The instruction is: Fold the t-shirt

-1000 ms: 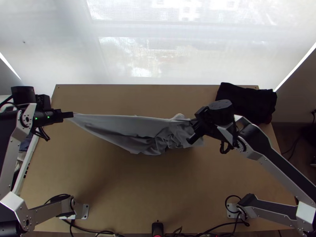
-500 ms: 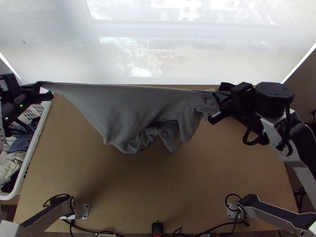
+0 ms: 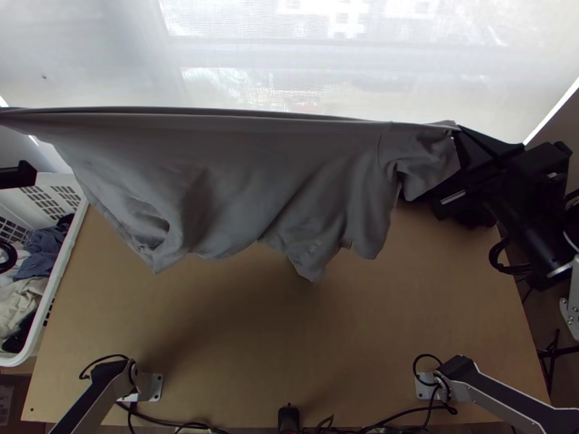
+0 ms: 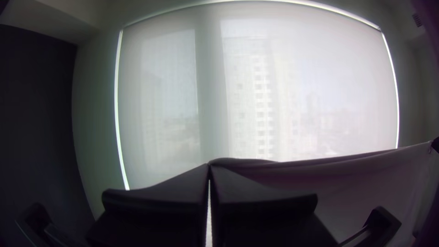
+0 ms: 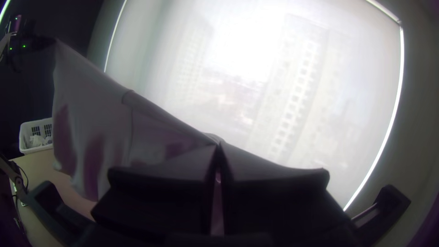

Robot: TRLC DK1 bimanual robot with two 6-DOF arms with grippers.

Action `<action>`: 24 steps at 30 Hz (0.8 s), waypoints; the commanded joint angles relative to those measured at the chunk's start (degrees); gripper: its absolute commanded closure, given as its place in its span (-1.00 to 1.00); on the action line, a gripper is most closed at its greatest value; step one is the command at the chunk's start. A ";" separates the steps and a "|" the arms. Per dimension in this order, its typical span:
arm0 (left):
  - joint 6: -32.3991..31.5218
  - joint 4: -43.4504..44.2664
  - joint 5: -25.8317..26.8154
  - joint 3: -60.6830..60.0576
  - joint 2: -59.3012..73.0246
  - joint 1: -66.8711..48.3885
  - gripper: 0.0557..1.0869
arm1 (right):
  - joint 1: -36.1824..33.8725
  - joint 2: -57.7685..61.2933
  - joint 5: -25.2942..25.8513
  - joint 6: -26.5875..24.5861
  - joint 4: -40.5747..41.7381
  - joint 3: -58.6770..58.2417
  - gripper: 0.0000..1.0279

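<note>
Stretched between both grippers, the grey t-shirt (image 3: pixel 239 173) hangs in the air above the table's far part, its upper edge taut and its lower part in loose folds. At the top view's left edge is part of my left gripper (image 3: pixel 18 176). In the left wrist view my left gripper (image 4: pixel 209 167) is shut on one end of the shirt (image 4: pixel 366 183). My right gripper (image 3: pixel 459 134), at the upper right, is shut on the other end. The right wrist view has the right gripper (image 5: pixel 218 144) with its fingertips together on the cloth (image 5: pixel 100 114).
A white basket (image 3: pixel 61 253) with clothes stands at the table's left side. Dark folded cloth (image 3: pixel 470 210) lies at the far right, partly behind the right gripper. The wooden table (image 3: pixel 289 347) extends below the shirt, and a window blind (image 3: pixel 289 65) stands beyond it.
Both grippers have moved apart and up the picture, lifting the shirt. The bunched cloth has opened out into a wide hanging sheet, and the basket has come into view.
</note>
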 commanded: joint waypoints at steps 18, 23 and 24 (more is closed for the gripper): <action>9.88 4.93 0.63 -4.81 -12.43 1.35 0.93 | 3.66 -6.22 0.82 -6.29 2.54 16.77 0.95; 11.63 1.06 1.95 -4.90 -15.42 1.35 0.93 | 3.66 -7.54 0.29 -5.24 -3.70 20.20 0.95; 11.63 -0.35 2.30 -4.90 -16.12 1.35 0.93 | 3.66 -8.15 0.11 -4.97 -5.10 20.29 0.95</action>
